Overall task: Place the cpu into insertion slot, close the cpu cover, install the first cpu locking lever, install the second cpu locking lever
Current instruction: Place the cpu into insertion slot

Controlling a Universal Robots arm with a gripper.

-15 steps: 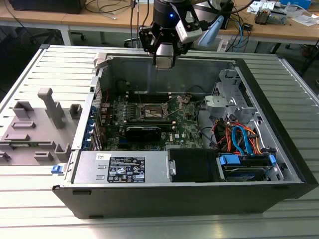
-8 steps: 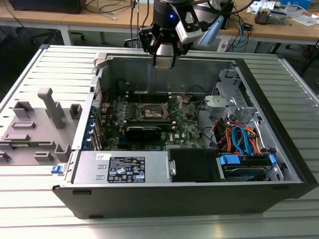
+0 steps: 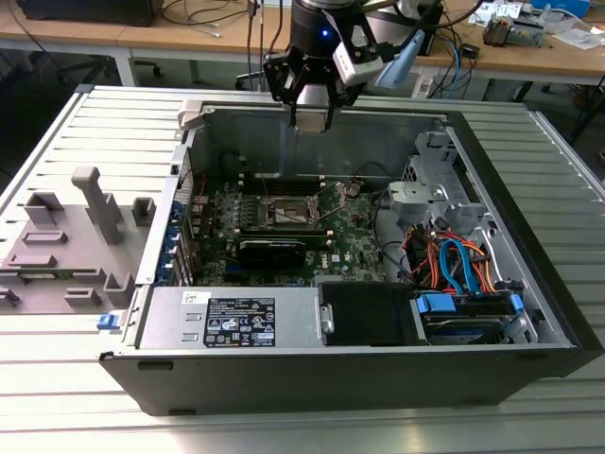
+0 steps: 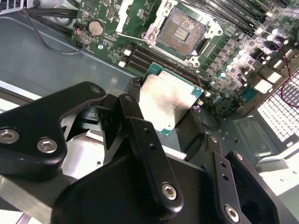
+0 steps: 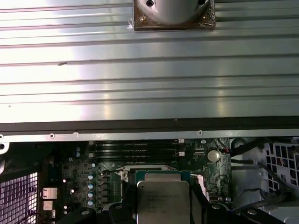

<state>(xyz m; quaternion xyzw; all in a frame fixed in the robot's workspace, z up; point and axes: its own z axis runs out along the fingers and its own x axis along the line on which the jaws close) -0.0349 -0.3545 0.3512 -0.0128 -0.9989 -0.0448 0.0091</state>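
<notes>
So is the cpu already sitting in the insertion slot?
No, the cpu is held between the fingers, clear of the insertion slot, which lies bare in the second wrist view.

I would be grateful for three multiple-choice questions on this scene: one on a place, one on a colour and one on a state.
1. Where is the cpu?
A. seated in the insertion slot
B. held in the gripper, clear of the motherboard
C. in a person's hand

2. What colour is the motherboard around the insertion slot?
A. green
B. red
C. white

3. How is the insertion slot?
A. open and empty
B. holding a chip
C. hidden under a heat sink

Answers:
1 B: in the second wrist view the jaws clamp the chip's edges, away from the board.
2 A: the board shows green in both wrist views.
3 A: its contact field lies bare.
</notes>
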